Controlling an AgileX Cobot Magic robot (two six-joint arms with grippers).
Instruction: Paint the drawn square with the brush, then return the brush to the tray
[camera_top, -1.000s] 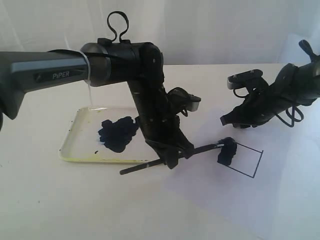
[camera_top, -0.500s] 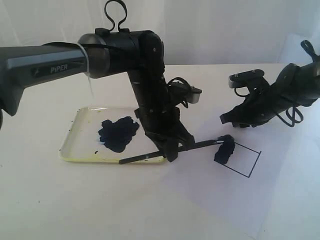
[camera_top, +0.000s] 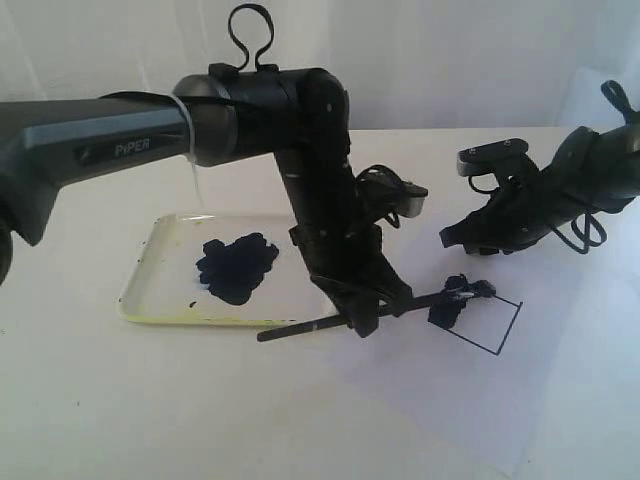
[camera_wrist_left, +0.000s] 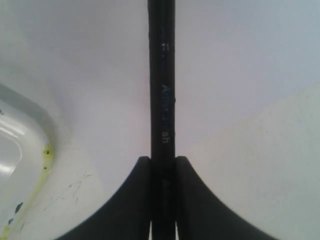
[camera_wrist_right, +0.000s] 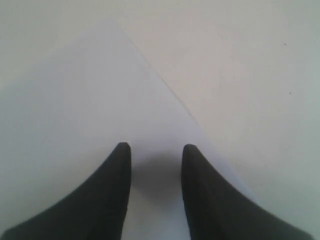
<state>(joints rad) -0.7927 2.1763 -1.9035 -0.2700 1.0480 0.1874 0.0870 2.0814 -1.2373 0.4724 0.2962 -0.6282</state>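
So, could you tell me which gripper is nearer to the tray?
Left. The left gripper, shut on the brush, is right beside the tray; the right gripper hangs farther off, near the drawn square.

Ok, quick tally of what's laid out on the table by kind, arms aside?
tray: 1
brush: 1
paper sheet: 1
drawn square: 1
dark paint patches: 2 (tray blotch, smear in the square)
Total: 6
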